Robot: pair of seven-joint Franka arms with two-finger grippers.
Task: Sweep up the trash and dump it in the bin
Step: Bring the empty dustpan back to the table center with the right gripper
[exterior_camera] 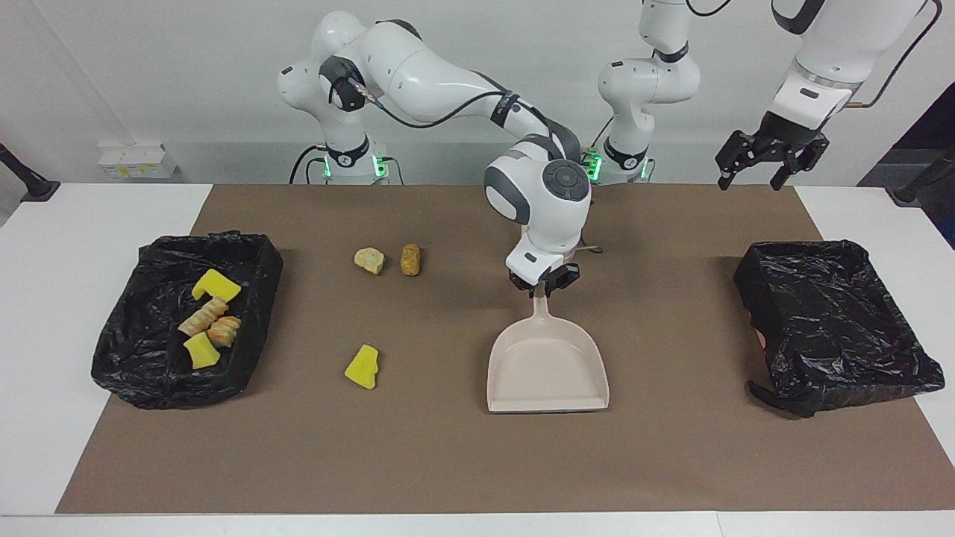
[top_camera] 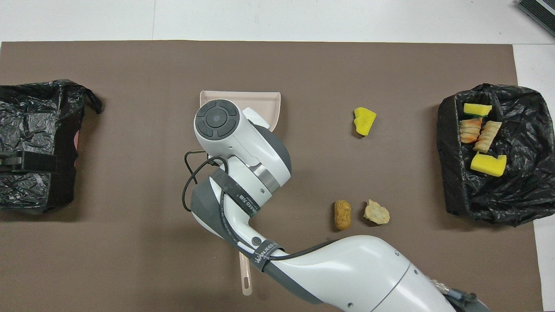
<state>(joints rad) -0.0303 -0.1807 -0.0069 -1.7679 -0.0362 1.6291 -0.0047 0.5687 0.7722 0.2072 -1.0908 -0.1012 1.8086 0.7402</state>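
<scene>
Three pieces of trash lie on the brown mat: a yellow sponge chunk (exterior_camera: 362,367) (top_camera: 364,121), a tan lump (exterior_camera: 369,260) (top_camera: 376,212) and an orange-brown lump (exterior_camera: 410,259) (top_camera: 342,214). Several more pieces (exterior_camera: 209,319) (top_camera: 480,138) lie in the black-lined bin (exterior_camera: 134,358) (top_camera: 520,195) at the right arm's end. The beige dustpan (exterior_camera: 548,365) (top_camera: 269,99) lies flat mid-table. My right gripper (exterior_camera: 543,283) stands at the pan end of its handle, fingers apart on either side. My left gripper (exterior_camera: 768,168) waits open and empty in the air.
A second black-lined bin (exterior_camera: 828,321) (top_camera: 30,143) stands at the left arm's end with no trash showing in it. A beige handle with a hang hole (top_camera: 246,279) pokes out from under the right arm, nearer to the robots than the dustpan.
</scene>
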